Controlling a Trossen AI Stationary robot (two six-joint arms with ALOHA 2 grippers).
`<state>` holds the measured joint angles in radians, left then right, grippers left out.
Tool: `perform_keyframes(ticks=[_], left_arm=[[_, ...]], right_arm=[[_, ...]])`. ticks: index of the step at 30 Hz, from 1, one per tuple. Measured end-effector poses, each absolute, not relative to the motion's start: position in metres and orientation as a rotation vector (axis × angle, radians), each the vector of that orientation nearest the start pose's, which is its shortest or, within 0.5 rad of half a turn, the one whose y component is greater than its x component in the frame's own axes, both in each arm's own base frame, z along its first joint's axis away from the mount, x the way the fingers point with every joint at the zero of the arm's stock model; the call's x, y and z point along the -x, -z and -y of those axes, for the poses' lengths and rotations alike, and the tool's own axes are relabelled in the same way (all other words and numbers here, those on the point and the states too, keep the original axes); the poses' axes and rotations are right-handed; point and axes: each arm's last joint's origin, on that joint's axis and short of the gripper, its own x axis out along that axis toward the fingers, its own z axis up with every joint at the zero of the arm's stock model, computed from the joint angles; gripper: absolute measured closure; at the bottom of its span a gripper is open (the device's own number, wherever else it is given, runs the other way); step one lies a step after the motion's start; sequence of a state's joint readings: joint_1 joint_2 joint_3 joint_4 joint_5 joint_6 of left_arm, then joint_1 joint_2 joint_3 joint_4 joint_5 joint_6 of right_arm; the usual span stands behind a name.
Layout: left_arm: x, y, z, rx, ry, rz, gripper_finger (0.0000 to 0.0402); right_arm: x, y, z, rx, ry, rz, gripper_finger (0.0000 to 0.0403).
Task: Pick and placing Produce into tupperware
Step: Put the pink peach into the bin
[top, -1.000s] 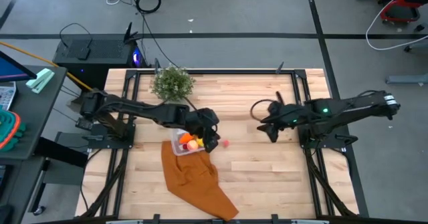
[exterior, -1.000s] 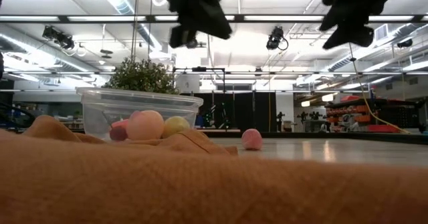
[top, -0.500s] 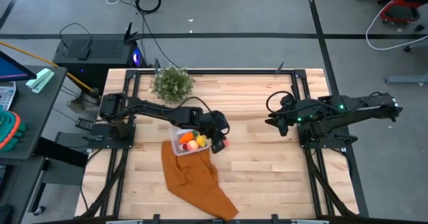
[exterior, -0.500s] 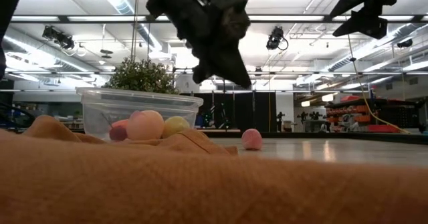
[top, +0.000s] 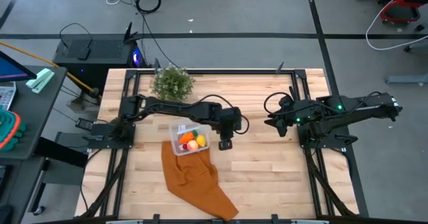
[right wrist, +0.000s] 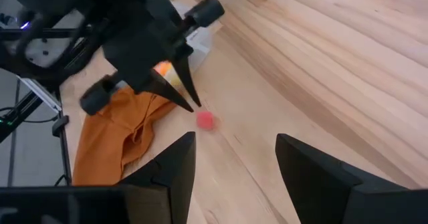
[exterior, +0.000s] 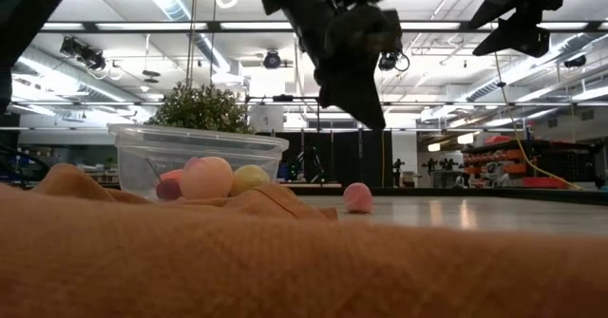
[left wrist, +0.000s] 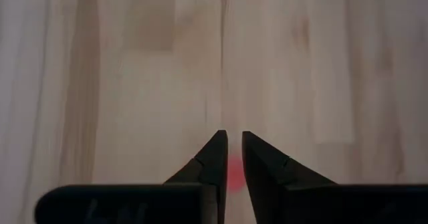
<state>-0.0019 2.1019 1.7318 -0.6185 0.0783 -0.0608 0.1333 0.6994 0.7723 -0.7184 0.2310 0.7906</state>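
Pale wooden planks form the worktop [top: 267,164], seen from above with a dark robot arm reaching in from each side. Near the middle sits the tupperware [top: 189,139], a small clear box with rounded corners, resting on the top edge of a rust-orange cloth [top: 197,184] that trails toward the front of the worktop. Inside the box lie several pieces of toy produce: an orange piece [top: 186,138], a yellow piece [top: 200,140] and a pale round ball [exterior: 206,177], touching one another.

One small pink-red piece [right wrist: 206,120] lies alone on the bare wood, just beside the tupperware on the side facing the right arm. In the level view it shows as a little pink ball [exterior: 357,196] resting on the worktop, apart from the cloth.

The left gripper [top: 225,142] hangs above this loose piece, pointing down at it. Its own wrist camera shows its two dark fingers [left wrist: 212,158] nearly together, with only a thin slit between them, and a red blur showing through that slit on the wood below. They hold nothing and do not touch the piece.

The right gripper [top: 273,126] waits well apart on the right side of the worktop, raised above the wood. Its fingers [right wrist: 167,167] stand partly spread and empty.

A bushy green potted plant [top: 172,82] stands at the back edge of the worktop, behind the tupperware.
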Motion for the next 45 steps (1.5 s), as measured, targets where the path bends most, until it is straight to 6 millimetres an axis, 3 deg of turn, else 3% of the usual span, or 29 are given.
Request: perform_keyframes(ticks=[6,17,21,26,37,45], left_arm=[[-0.46,-0.205,0.0,0.058,0.061,-1.087,0.0299],[-0.459,-0.2,0.002,0.124,0.057,-1.121,0.0146],[-0.457,-0.188,0.004,0.151,0.049,-1.196,0.0108],[-0.456,-0.173,0.012,0.138,0.062,-1.256,0.0103],[-0.461,-0.172,0.015,0.085,0.082,-1.216,0.011],[-0.463,-0.155,0.019,0.081,0.088,-1.255,0.0111]], right_arm=[[-0.134,-0.293,-0.011,-0.646,0.339,-0.562,0.0229],[-0.134,-0.293,-0.011,-0.644,0.338,-0.56,0.0229],[-0.134,-0.294,-0.011,-0.645,0.337,-0.559,0.0229],[-0.134,-0.293,-0.011,-0.642,0.337,-0.559,0.0229],[-0.138,-0.293,-0.012,-0.64,0.338,-0.562,0.0229],[-0.138,-0.293,-0.012,-0.64,0.339,-0.565,0.0229]])
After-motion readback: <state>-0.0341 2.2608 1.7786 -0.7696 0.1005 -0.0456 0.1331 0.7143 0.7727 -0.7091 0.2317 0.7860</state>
